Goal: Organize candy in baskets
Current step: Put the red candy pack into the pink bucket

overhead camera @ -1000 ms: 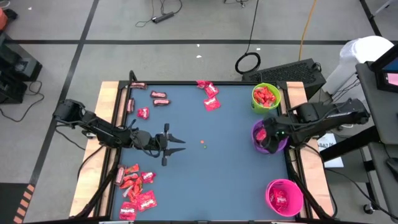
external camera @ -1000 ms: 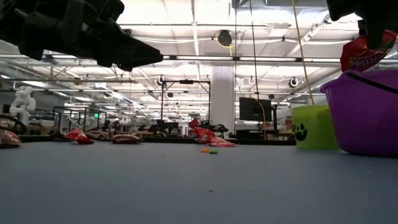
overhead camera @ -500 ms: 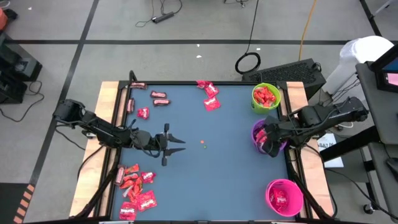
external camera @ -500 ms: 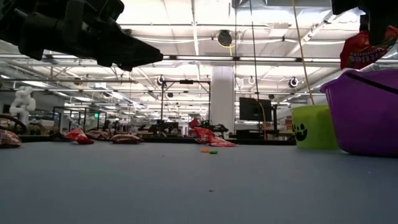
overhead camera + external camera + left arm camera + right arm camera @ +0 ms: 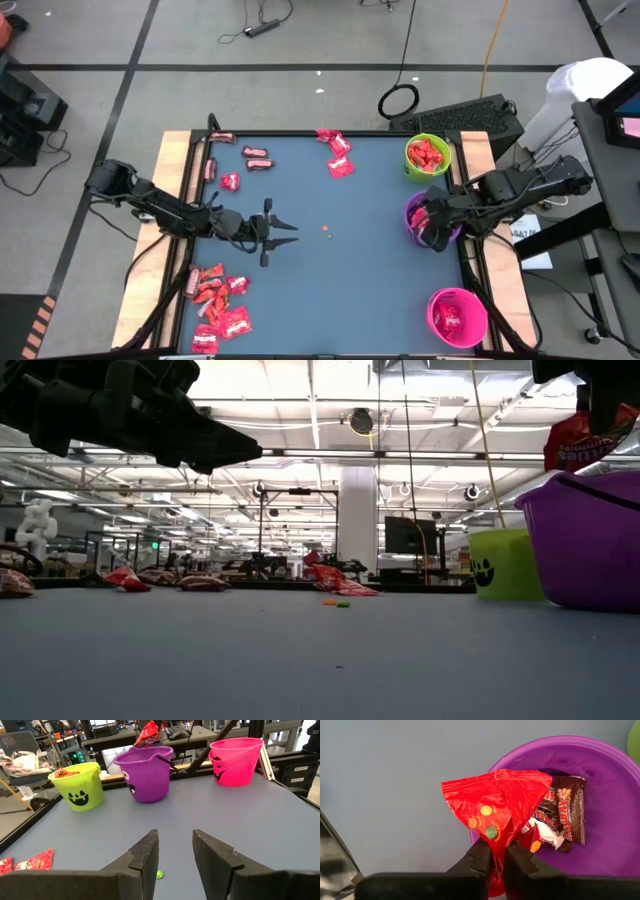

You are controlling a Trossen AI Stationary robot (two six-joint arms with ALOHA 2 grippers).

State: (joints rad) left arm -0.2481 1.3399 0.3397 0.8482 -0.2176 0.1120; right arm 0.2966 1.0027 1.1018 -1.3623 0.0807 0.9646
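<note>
From above, the right gripper hovers over the purple basket; the left gripper waits mid-table, fingers parted and empty. Its wrist view shows the green basket and pink basket flanking the purple one. The right wrist view shows fingers pinching a red candy packet (release over the basket likely comes next).

Table — candy, baskets.

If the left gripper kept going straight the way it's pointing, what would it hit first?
Probably the purple basket, straight beyond the left gripper across bare table; depth is hard to judge.
</note>
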